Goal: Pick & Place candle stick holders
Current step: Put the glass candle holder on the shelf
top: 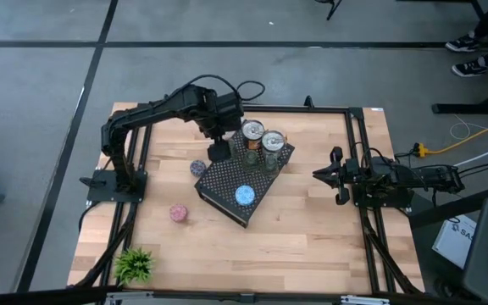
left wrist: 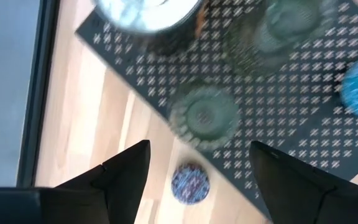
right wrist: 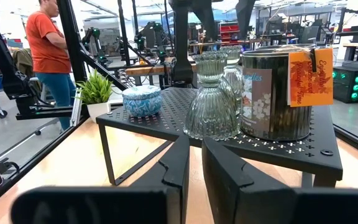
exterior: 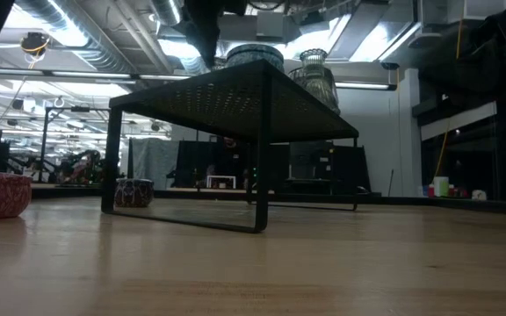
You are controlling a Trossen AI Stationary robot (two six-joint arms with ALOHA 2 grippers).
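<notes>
Here, left to right across your table:
Plant: a small green plant (top: pixel 134 264) stands at the near left corner, well apart from everything else
Pink holder: a sparkly pink round (top: pixel 178 213) lies on the bare wood, left of the rack
Purple holder: you have a purple round (top: pixel 197 169) on the wood just beside the rack's left edge; the left wrist view shows it (left wrist: pixel 190 182) below that edge
Left gripper: the left gripper (left wrist: pixel 197 168) hangs over the rack's left end, fingers spread wide and holding nothing, above a green glass holder (left wrist: pixel 204 116)
Rack: the black perforated rack (top: pixel 227 193) sits turned at mid-table, legs on the wood
On the rack: a blue round (top: pixel 245 196) near the front, two can-like holders (top: pixel 263 137) at the back, ribbed green glass holders (right wrist: pixel 212 98) beside them; these crowd the back end
Right gripper: your right gripper (top: pixel 318 174) rests at the right side, apart from the rack, fingers nearly together and empty
Left of the table: a person in an orange shirt (right wrist: pixel 47 45) stands in the room
</notes>
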